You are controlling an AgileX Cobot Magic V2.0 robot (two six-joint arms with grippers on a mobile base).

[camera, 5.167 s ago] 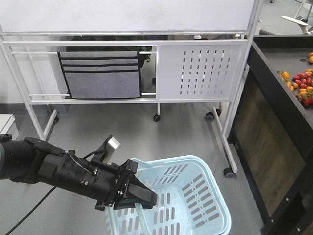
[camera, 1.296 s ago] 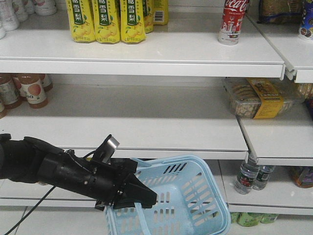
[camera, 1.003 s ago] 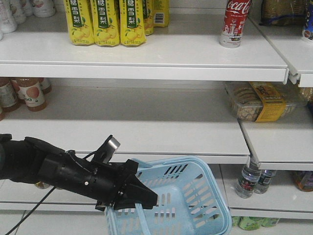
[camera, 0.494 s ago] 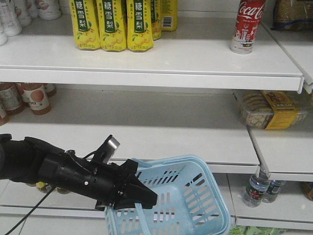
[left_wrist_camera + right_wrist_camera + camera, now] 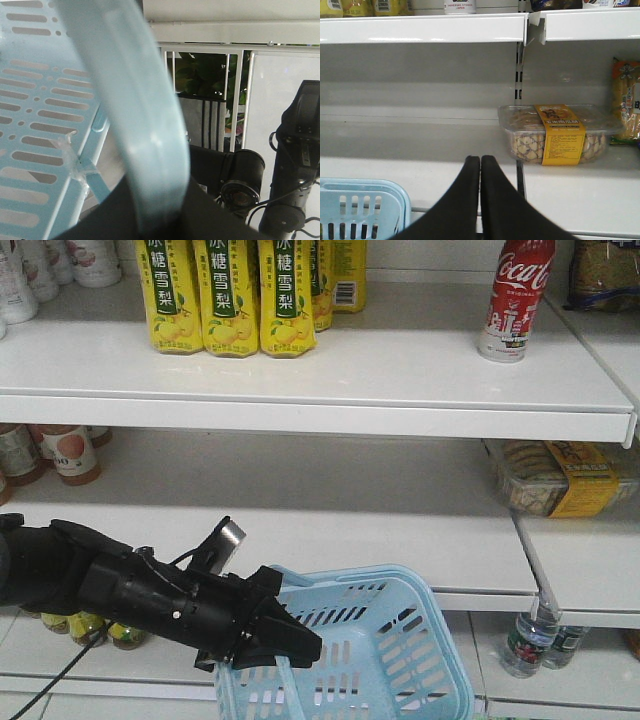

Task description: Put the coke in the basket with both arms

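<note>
Clamping the handle (image 5: 135,115) of the basket (image 5: 425,590), your left gripper (image 5: 298,645) pinches it firmly. Your right gripper (image 5: 480,160), just right of the basket, has fingers pressed together and holds nothing. The coke (image 5: 517,298) stands upright on the shelf (image 5: 350,370), well above the basket.

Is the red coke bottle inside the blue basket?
No, the coke stands upright on the top shelf, high above the basket.
</note>
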